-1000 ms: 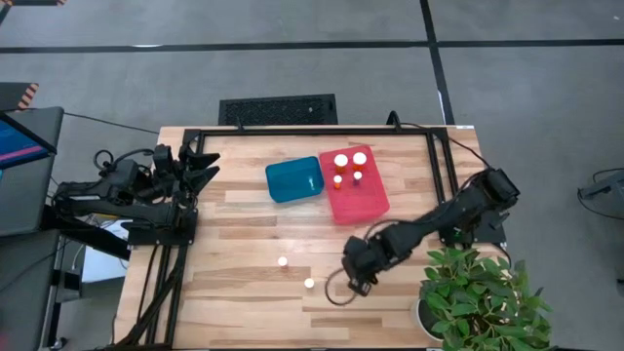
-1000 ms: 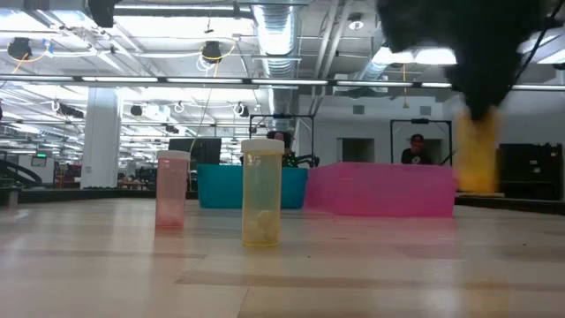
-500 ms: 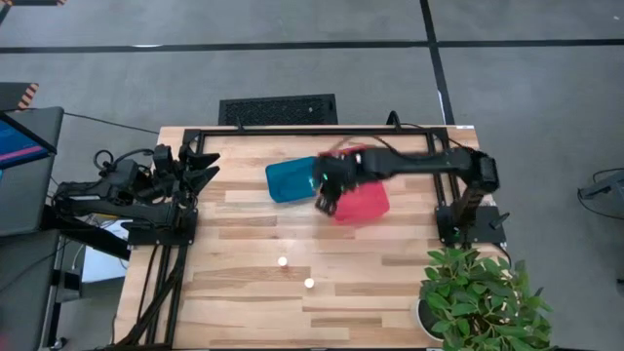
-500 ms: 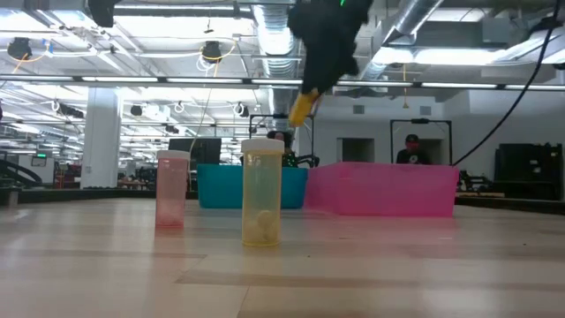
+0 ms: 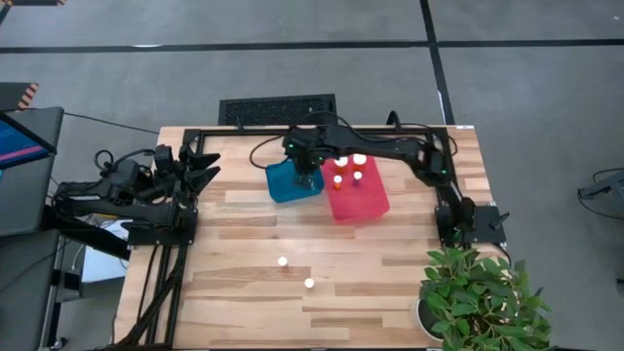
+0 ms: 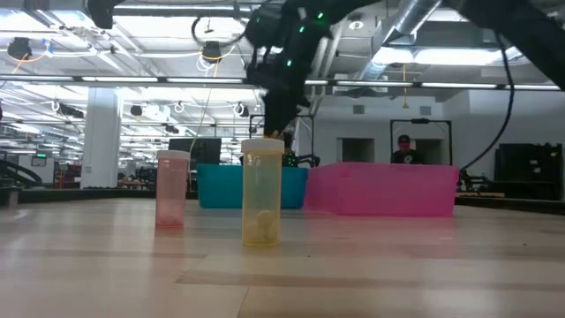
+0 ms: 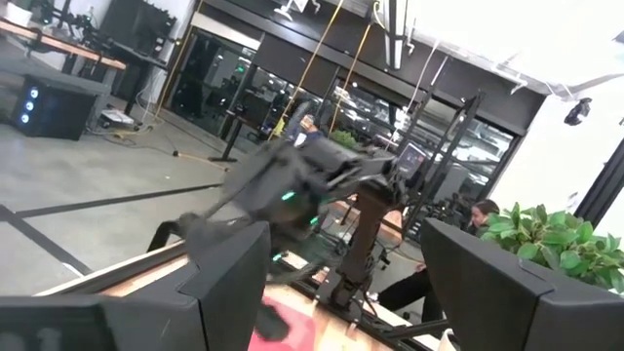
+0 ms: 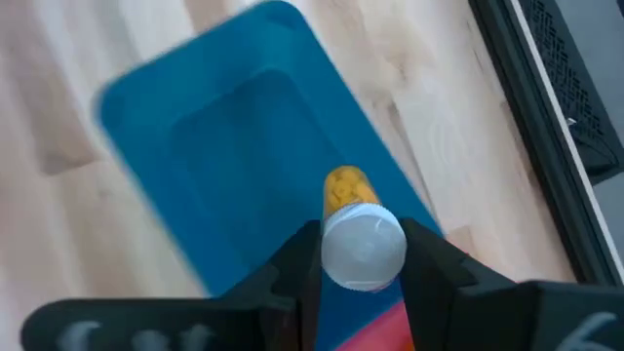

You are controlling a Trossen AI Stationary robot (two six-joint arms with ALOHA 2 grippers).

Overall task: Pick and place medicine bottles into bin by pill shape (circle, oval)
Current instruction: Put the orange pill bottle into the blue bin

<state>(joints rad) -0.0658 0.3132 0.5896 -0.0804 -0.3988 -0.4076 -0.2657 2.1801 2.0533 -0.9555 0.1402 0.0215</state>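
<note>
Right gripper (image 8: pixel 363 255): jaws clamped on a medicine bottle (image 8: pixel 353 229), held over the blue bin (image 5: pixel 293 180).
Left gripper (image 5: pixel 200 166): parked at table's 9 o'clock edge, fingers spread, empty.
Risk: an off-centre release could bounce the bottle off the bin wall.
Writing: none readable.

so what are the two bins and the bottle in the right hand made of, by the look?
Blue rectangular bin: looks like moulded plastic, smooth, rounded corners, even opaque colour. Pink rectangular bin: likely plastic too, translucent, light passes its wall. Amber medicine bottle with round white cap, held in the right hand: see-through tinted plastic body by the look, matte white cap, probably plastic.
</note>
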